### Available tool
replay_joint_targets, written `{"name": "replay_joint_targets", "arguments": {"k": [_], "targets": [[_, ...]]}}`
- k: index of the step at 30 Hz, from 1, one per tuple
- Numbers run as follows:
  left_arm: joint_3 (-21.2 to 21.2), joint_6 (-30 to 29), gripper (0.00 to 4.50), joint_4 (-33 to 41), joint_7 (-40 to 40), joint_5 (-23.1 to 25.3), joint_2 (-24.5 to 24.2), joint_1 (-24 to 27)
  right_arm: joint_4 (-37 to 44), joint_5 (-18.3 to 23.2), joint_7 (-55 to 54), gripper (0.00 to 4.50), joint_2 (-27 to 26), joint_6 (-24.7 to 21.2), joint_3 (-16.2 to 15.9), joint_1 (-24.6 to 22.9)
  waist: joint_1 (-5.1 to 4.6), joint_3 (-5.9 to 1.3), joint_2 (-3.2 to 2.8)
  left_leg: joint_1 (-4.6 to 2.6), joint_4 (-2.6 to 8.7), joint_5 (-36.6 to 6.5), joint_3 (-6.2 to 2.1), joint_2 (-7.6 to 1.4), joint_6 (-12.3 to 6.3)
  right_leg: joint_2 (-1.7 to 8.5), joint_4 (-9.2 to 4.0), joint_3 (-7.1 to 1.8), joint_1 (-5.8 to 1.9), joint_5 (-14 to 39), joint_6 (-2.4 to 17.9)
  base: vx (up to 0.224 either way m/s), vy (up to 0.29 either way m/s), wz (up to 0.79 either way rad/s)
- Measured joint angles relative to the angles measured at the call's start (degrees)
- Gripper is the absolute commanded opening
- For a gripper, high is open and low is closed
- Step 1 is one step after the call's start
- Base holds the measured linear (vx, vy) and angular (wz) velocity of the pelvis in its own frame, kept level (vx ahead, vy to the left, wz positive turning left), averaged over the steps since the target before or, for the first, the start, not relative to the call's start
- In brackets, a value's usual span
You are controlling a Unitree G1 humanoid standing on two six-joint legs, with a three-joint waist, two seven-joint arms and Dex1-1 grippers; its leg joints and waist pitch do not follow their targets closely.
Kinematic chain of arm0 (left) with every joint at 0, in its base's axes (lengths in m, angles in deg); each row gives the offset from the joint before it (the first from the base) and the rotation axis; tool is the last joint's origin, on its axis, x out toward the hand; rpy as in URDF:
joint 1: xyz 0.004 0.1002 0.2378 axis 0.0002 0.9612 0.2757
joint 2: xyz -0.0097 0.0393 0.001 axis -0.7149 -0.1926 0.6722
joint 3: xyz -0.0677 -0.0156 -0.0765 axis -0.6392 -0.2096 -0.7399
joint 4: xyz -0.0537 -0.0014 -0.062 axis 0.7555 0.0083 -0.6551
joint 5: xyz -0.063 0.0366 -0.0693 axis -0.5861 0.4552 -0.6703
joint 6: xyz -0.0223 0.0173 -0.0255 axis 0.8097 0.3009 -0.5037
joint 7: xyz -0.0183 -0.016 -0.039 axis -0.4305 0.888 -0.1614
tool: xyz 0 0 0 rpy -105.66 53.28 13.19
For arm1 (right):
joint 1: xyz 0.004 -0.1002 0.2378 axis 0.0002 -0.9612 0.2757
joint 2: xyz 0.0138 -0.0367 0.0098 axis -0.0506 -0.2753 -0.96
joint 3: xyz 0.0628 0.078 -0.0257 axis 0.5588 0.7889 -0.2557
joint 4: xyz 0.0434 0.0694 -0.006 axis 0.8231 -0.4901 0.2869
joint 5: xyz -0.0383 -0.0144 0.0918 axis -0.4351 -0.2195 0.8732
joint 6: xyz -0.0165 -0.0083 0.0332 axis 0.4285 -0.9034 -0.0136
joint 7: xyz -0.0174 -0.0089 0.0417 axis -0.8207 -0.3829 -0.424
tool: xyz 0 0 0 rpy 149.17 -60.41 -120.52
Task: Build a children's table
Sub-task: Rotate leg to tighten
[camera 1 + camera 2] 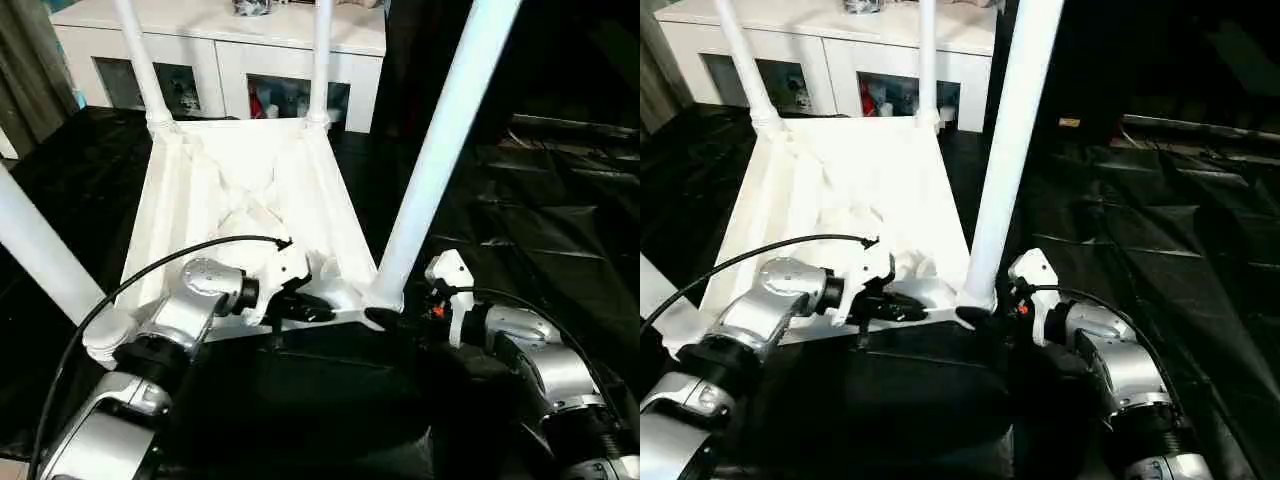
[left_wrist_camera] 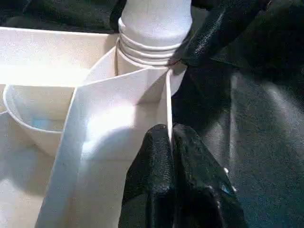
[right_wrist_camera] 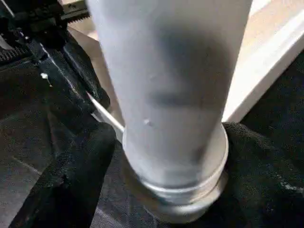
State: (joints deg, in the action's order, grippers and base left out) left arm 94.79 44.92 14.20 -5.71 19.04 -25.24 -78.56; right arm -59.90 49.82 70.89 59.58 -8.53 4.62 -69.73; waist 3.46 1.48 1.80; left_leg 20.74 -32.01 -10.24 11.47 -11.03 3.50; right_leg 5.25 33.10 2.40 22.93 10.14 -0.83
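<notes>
Head views: the children's table (image 1: 245,190) lies upside down on the black-draped surface (image 1: 560,230), ribbed underside facing up, with four legs rising from its corner sockets. The near right leg (image 1: 440,150) stands in the corner nearest the robot. The left gripper (image 1: 300,305) is at the near edge of the tabletop, just left of that corner. The right gripper (image 1: 385,318) is at the base of the near right leg. A white cabinet (image 1: 220,50) stands behind.

Left wrist view: the left gripper's fingers (image 2: 159,185) are pressed together, pinching the thin rim wall (image 2: 168,104) of the tabletop below the leg socket.

Right wrist view: the right gripper's fingers (image 3: 71,175) stand wide apart on either side of the leg base (image 3: 175,156), around it.
</notes>
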Motion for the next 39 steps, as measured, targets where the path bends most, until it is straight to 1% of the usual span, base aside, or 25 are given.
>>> {"name": "replay_joint_targets", "arguments": {"k": [2, 5, 6, 9, 14, 18, 22, 24, 25, 29, 34, 37, 38, 39], "targets": [[0.02, -0.20, 0.00, 0.32, -0.30, -0.01, -0.02, 0.14, 0.00, 0.00, -0.01, 3.35, -0.08, -0.18, 0.01, 0.00, 0.08, 0.00, 0.01, 0.02, -0.01, 0.00, 0.01, 0.01, 0.00, 0.01, -0.01, 0.00, 0.00, 0.00, 0.00, 0.000, 0.000, 0.00], [0.02, -0.41, 0.00, 0.46, -0.42, -0.07, -0.09, 0.20, 0.00, 0.09, -0.02, 3.03, -0.32, -0.43, -0.05, -0.01, 0.11, 0.00, 0.01, 0.02, 0.00, 0.00, 0.01, 0.01, 0.00, 0.01, 0.00, 0.00, 0.00, 0.01, 0.01, 0.000, 0.000, 0.00], [0.02, -0.43, 0.00, 0.49, -0.48, -0.08, -0.10, 0.21, -0.01, 0.18, -0.03, 3.03, -0.31, -0.48, -0.05, -0.02, 0.11, 0.00, 0.01, 0.01, 0.00, 0.00, 0.01, 0.01, 0.00, 0.01, 0.00, 0.01, 0.00, 0.01, 0.01, 0.000, 0.000, 0.00], [0.03, -0.52, 0.00, 0.84, -0.56, -0.08, -0.15, 0.39, 0.00, 0.63, -0.02, 2.80, -0.32, -0.50, -0.05, -0.22, 0.14, 0.00, 0.01, 0.02, -0.01, 0.00, 0.01, 0.01, 0.00, 0.01, 0.00, 0.01, 0.00, 0.01, 0.01, 0.000, 0.000, 0.00], [0.02, -0.92, 0.00, 1.28, -0.54, -0.07, -0.18, 0.61, 0.06, 0.66, -0.04, 2.74, -0.37, -0.31, -0.06, -0.47, 0.14, 0.00, 0.01, 0.01, -0.03, 0.00, 0.01, 0.01, 0.00, 0.01, 0.01, 0.01, -0.01, 0.01, 0.01, 0.000, 0.000, 0.00], [0.02, -0.36, 0.00, 0.69, 1.80, 0.55, 0.54, 0.43, -0.57, 0.19, -2.82, 2.73, -1.48, 0.82, 0.35, -0.72, 0.14, -0.01, 0.02, -0.09, -0.10, 0.00, 0.01, 0.01, 0.00, 0.01, 0.02, -0.01, -0.11, 0.00, 0.02, 0.000, 0.000, 0.00], [-0.01, 0.25, 0.00, -2.42, 11.07, 3.35, 4.55, -1.32, -4.47, -1.76, -15.09, 2.72, -6.06, 2.61, 3.29, 0.72, -0.22, 0.00, 0.12, -0.39, -0.21, 0.00, 0.02, 0.05, 0.01, 0.05, 0.02, -0.11, -0.33, 0.14, -0.22, 0.000, 0.000, 0.00], [-0.04, -0.36, 0.00, -3.24, 13.95, 4.23, 6.10, -1.88, -5.15, -1.94, -19.60, 2.72, -8.08, 2.76, 4.50, 0.79, -0.21, -0.02, 0.16, -0.43, -0.22, 0.00, 0.01, 0.06, 0.01, 0.06, 0.00, -0.11, -0.35, 0.16, -0.25, 0.000, 0.000, 0.00], [-0.01, -1.12, 0.00, -4.48, 17.28, 4.90, 8.07, -2.60, -5.53, -2.25, -24.43, 2.72, -10.20, 2.67, 5.62, 0.91, -0.24, -0.02, 0.15, -0.52, -0.22, 0.00, 0.00, 0.10, 0.01, 0.07, -0.04, -0.12, -0.39, 0.18, -0.28, 0.000, 0.000, 0.00], [0.05, -2.41, 0.00, -7.03, 24.08, 6.61, 12.22, -4.11, -7.08, -3.69, -33.42, 2.72, -13.33, 2.04, 7.60, 2.56, -0.15, -0.05, 0.11, -0.61, -0.25, -0.01, -0.06, 0.18, 0.00, 0.12, -0.14, -0.12, -0.55, 0.22, -0.34, 0.000, 0.000, 0.00], [0.33, -2.39, 0.00, -7.93, 25.48, 7.14, 13.31, -4.46, -7.41, -5.11, -35.55, 2.72, -13.99, 3.00, 7.76, 2.62, -0.13, -0.13, -0.03, -0.64, -0.22, -0.01, -0.15, 0.23, -0.01, 0.12, -0.25, -0.10, -0.67, 0.23, -0.36, 0.000, 0.000, 0.00], [0.44, -1.98, 0.00, -8.20, 25.14, 7.20, 13.24, -4.61, -7.48, -4.77, -35.31, 2.72, -13.95, 3.49, 7.87, 2.48, -0.12, -0.13, -0.04, -0.61, -0.18, -0.01, -0.17, 0.24, -0.01, 0.12, -0.28, -0.09, -0.67, 0.23, -0.36, 0.000, 0.000, 0.00], [0.42, -1.98, 0.00, -8.17, 24.87, 7.17, 13.15, -4.62, -7.48, -4.39, -34.94, 3.07, -13.86, 3.57, 7.92, 2.46, -0.12, -0.13, -0.03, -0.60, -0.17, -0.01, -0.17, 0.24, -0.01, 0.12, -0.29, -0.08, -0.66, 0.23, -0.36, 0.000, 0.000, 0.00], [0.39, -1.96, 0.00, -8.13, 24.60, 7.14, 13.06, -4.63, -7.50, -4.08, -34.51, 3.28, -13.73, 3.77, 7.96, 2.38, -0.12, -0.13, -0.03, -0.58, -0.16, -0.01, -0.18, 0.24, -0.01, 0.12, -0.30, -0.07, -0.65, 0.23, -0.36, 0.000, 0.000, 0.00]]}}
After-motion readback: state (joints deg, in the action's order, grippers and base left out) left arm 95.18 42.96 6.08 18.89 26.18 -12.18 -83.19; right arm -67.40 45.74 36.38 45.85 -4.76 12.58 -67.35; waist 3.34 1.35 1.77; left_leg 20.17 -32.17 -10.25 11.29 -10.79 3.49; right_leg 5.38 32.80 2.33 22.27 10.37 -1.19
